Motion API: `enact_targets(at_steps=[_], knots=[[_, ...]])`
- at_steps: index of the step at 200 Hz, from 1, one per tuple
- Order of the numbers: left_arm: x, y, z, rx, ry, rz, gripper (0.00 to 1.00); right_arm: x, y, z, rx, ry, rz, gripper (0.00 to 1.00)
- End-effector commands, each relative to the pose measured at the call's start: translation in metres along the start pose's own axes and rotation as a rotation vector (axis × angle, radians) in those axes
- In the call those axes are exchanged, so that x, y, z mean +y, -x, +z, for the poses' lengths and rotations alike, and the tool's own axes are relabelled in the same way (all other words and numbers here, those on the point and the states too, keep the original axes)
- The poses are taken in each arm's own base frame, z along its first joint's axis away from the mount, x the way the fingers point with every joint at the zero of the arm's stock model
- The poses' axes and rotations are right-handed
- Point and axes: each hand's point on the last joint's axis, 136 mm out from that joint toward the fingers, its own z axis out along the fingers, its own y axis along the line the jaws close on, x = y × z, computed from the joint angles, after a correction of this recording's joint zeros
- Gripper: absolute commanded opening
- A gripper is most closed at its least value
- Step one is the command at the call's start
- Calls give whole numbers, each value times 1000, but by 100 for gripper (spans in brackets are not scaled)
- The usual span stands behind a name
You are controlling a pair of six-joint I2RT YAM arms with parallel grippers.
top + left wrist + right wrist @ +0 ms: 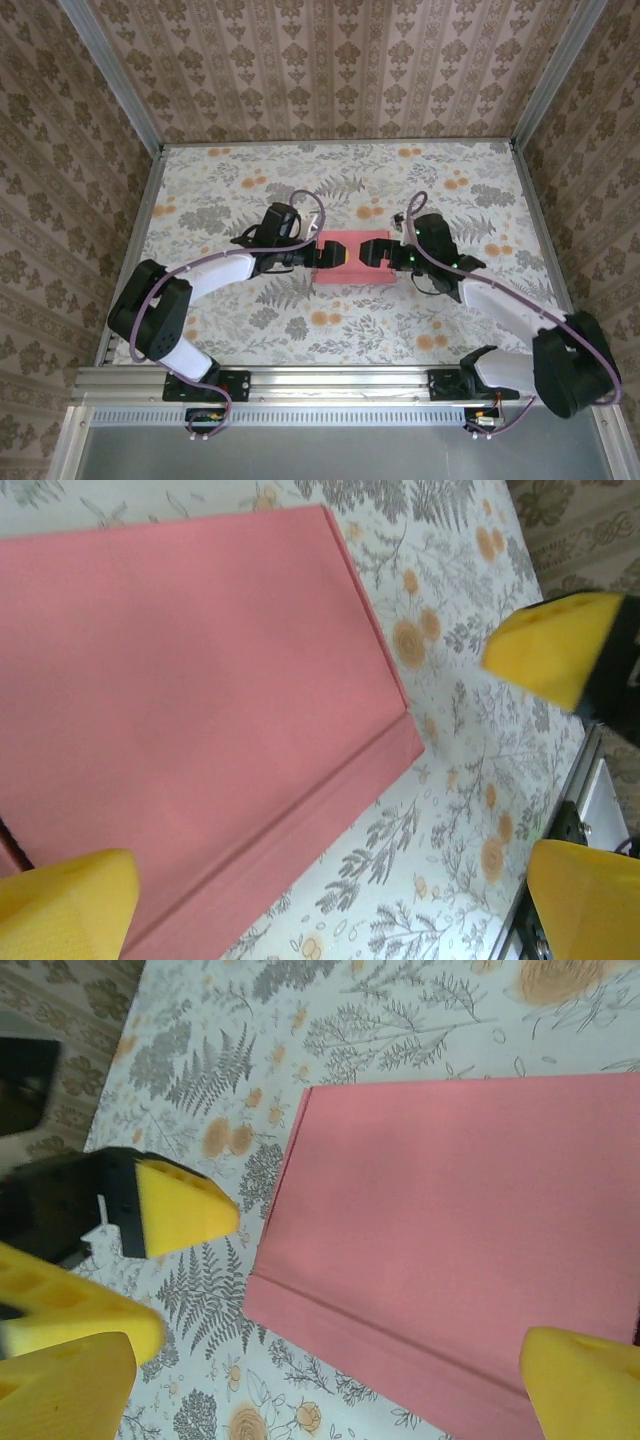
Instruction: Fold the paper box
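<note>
Pink card paper box (352, 272) is lying flat, pink side up, around the middle of the floral-print table (250, 190), well off every edge. Left gripper (328, 256) sits over its left end and right gripper (374, 250) over its right end. Both have their yellow pads (60, 910) spread wide, gripping nothing.

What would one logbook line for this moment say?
paper box: pink, lying flat | left gripper: open, over its left end | right gripper: open, over its right end

left arm (215, 270): reaching inward, jaws spread wide | right arm (500, 300): mirrored (wrists nearly facing), jaws spread wide
</note>
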Motion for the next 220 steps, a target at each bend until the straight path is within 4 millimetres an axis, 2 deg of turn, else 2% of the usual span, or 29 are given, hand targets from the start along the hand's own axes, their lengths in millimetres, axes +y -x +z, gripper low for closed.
enact_targets(at_steps=[1,32,66,98,112,150,193,220], knots=[[3,-12,6,64,0,-21,100,-18,-7,-11,0,-97,19,100],[3,-12,18,86,10,-29,100,-28,-6,-20,-44,-151,6,100],[19,-20,25,125,79,-58,100,-29,-15,-24,6,-167,3,100],[26,-27,23,146,126,-66,100,-42,-19,-30,5,-239,0,100],[20,-22,19,128,114,-51,100,-44,-20,-31,8,-247,-1,100],[4,-2,-1,53,83,-11,100,-41,-32,-19,101,-217,24,100],[20,-5,-13,51,145,-12,100,-47,-41,-4,169,-231,86,100],[34,-12,-11,98,180,-38,100,-51,-41,4,168,-232,97,100]])
